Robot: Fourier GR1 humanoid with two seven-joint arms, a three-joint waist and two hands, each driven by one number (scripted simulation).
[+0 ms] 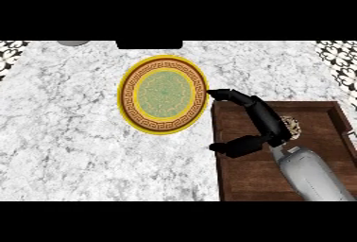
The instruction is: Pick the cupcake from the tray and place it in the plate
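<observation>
Fingers (pixel 233 97) spread wide on the right hand (pixel 261 124), holding nothing; cupcake (pixel 292 126) sits in the tray (pixel 244 182) behind the wrist; plate (pixel 165 94) waits on the counter (pixel 70 142); grasp comes next, hand must swing back

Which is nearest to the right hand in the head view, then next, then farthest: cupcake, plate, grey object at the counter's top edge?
From the right hand:
1. Cupcake, just right of the hand, partly hidden, on the tray.
2. Plate, to the left on the counter.
3. Grey object, far upper left.
</observation>
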